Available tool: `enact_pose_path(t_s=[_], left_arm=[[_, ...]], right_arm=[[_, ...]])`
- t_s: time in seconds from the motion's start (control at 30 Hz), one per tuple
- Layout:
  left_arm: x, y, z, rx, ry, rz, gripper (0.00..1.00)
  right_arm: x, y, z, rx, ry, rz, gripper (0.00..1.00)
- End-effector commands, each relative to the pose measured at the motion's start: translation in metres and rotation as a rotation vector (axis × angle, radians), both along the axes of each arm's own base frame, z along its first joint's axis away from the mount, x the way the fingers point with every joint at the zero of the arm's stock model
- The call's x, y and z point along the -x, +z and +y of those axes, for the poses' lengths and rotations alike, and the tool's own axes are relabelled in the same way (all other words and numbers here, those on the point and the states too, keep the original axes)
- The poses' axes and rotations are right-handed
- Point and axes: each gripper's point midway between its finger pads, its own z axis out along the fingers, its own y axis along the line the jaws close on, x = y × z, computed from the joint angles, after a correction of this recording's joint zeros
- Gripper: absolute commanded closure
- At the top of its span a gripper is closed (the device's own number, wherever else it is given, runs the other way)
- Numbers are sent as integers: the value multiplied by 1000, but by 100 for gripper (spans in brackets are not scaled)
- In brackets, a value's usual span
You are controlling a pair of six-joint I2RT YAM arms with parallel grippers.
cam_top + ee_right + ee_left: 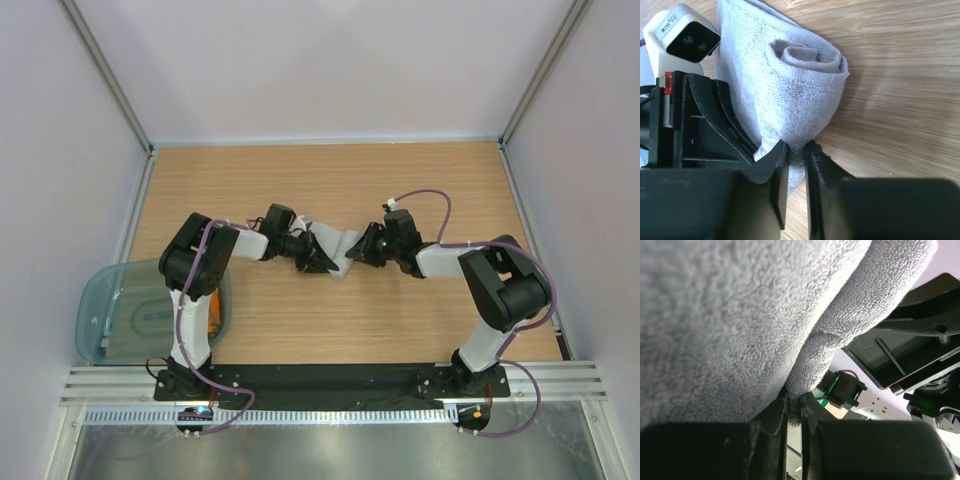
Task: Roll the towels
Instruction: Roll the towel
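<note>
At the middle of the table (420, 330), pinched from both ends: the grey towel (790, 85), rolled up (spiral end plain in the right wrist view). Left gripper (794, 410) closed on a fold of it; right gripper (796, 155) likewise, cloth nipped in the narrow gap. Far left, at the edge of the tub (100, 310), a sliver of the orange towel (213, 318).

Nothing legible in any view: no brand, label, number or sign. Only tiny dark marks on a white plate (883, 409) behind the cloth in the left wrist view and on the other arm's white camera housing in the right wrist view, too blurred to read.
</note>
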Motion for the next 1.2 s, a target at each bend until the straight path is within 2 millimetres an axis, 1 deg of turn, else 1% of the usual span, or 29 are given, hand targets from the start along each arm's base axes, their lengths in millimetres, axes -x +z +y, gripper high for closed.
enact_pose_path(t_s=[0.0, 0.03, 0.07, 0.1, 0.13, 0.17, 0.2, 0.23, 0.27, 0.3, 0.33, 0.37, 0.43, 0.47, 0.5, 0.53, 0.57, 0.6, 0.63, 0.67, 0.7, 0.73, 0.77, 0.8, 0.83, 0.87, 0.97, 1.07, 1.17], left_arm=[[3, -3, 7, -51, -20, 7, 92], [0, 0, 8, -63, -21, -12, 88], [0, 0, 9, -79, -40, -57, 82], [5, -2, 14, -120, -44, -35, 80], [-1, 4, 15, -144, -42, -82, 77], [5, 2, 21, -185, -65, -86, 71], [4, 3, 25, -214, -75, -104, 68], [1, 4, 29, -260, -72, -140, 66], [-1, 10, 28, -282, -83, -172, 62], [4, 10, 34, -324, -118, -192, 60], [-3, 17, 36, -370, -108, -249, 60], [4, 20, 36, -400, -151, -293, 58], [1, 31, 36, -461, -171, -381, 56], [-2, 36, 42, -530, -163, -435, 56], [2, 39, 37, -557, -199, -490, 56], [3, 44, 35, -580, -209, -534, 56], [-2, 50, 38, -635, -190, -594, 56], [6, 53, 31, -652, -227, -651, 56], [8, 55, 30, -678, -236, -693, 56], [7, 59, 25, -684, -240, -742, 55], [13, 65, 18, -701, -250, -802, 54], [17, 64, 16, -703, -269, -834, 53], [18, 69, 8, -686, -264, -877, 49], [17, 72, 8, -704, -249, -910, 48], [24, 71, 3, -693, -273, -933, 48], [23, 75, -4, -671, -263, -964, 47], [27, 74, -15, -642, -277, -1003, 42], [28, 66, -24, -641, -304, -1018, 43], [26, 59, -28, -649, -313, -1028, 43]], right_arm=[[-5, 2, 0, -1, -20, -32, 80], [-6, 2, -2, 5, -26, -32, 83], [-6, 5, -1, 3, -27, -34, 88], [-3, 4, -3, 12, -28, -18, 90], [-3, 4, -4, 20, -30, -14, 92], [-5, 7, -5, 26, -37, -15, 93], [0, 8, -7, 41, -35, 7, 94], [1, 8, -10, 55, -38, 20, 95], [-3, 14, -10, 62, -44, 18, 96], [4, 11, -13, 85, -40, 56, 97], [6, 13, -14, 98, -38, 68, 99], [10, 13, -16, 119, -40, 104, 99], [14, 14, -16, 132, -32, 128, 99], [12, 20, -14, 133, -32, 128, 99], [18, 16, -17, 155, -30, 165, 99], [16, 22, -15, 157, -28, 163, 99], [18, 22, -15, 162, -27, 175, 99], [22, 21, -18, 177, -27, 200, 99], [20, 25, -16, 178, -26, 200, 99], [21, 26, -16, 181, -23, 206, 99], [24, 26, -15, 186, -14, 225, 99], [22, 30, -13, 183, -11, 223, 99], [22, 31, -12, 187, -6, 229, 99], [25, 30, -12, 195, 3, 242, 99], [26, 32, -10, 191, 15, 244, 99], [24, 35, -8, 190, 17, 240, 99], [26, 38, -4, 192, 38, 248, 99], [27, 41, 0, 187, 54, 248, 99], [28, 42, 2, 188, 67, 248, 99]])
